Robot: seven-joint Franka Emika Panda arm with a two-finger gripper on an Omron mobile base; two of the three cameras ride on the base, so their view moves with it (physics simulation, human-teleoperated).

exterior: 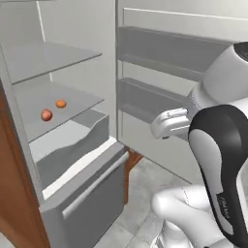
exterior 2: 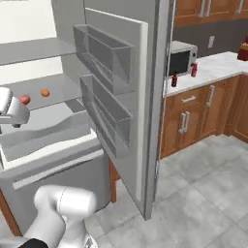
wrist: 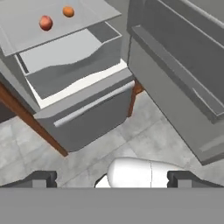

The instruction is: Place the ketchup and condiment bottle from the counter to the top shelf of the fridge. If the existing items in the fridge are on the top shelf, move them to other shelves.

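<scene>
My claw [wrist: 112, 179] gapes, empty. Ketchup [exterior 2: 194, 69] far to its right: light, slick, squeezable; I'd grip mid-body, gently.

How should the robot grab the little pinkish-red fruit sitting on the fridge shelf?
Best guess: take the pinkish-red fruit around its middle, reaching in level from the open front of the fridge. It is round, so either side of its widest part suits the fingers. The shelf plate above leaves little room for coming down from overhead. The orange fruit sits apart, farther back, so it should not get bumped.
</scene>
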